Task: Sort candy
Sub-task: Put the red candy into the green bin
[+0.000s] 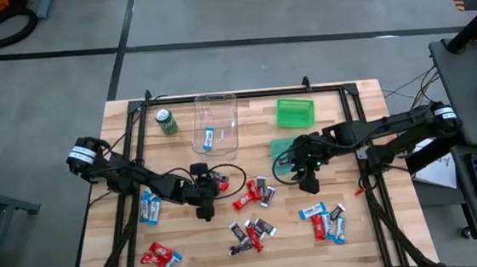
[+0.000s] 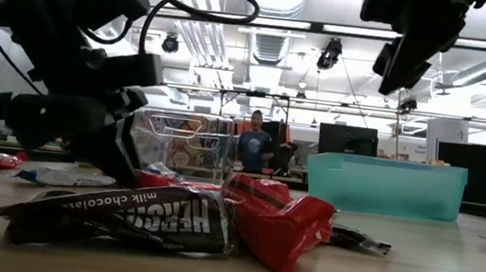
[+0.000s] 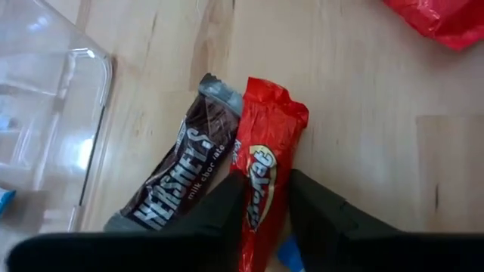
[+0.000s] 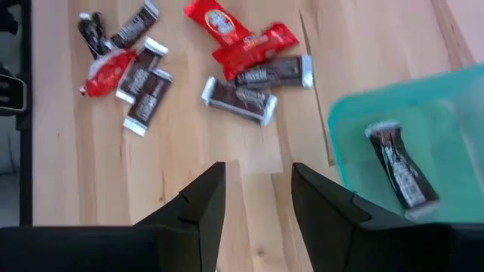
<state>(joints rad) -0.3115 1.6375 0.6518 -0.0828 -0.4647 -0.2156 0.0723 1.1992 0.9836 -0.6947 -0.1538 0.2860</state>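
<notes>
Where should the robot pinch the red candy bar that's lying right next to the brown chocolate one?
Across its narrow middle, coming straight down from above. The red candy bar lies flat on the table touching the brown chocolate bar, so the left gripper probably needs one finger in that seam and one on the free side.

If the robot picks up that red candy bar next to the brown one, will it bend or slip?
The red candy bar lies between the left gripper's fingers. Its wrapper looks shiny and crinkled, so it may slip a little. The crimped ends would probably flop, while the middle likely stays fairly stiff. It looks small and flat, so probably light and unlikely to roll. The brown candy bar touching it might get nudged.
</notes>
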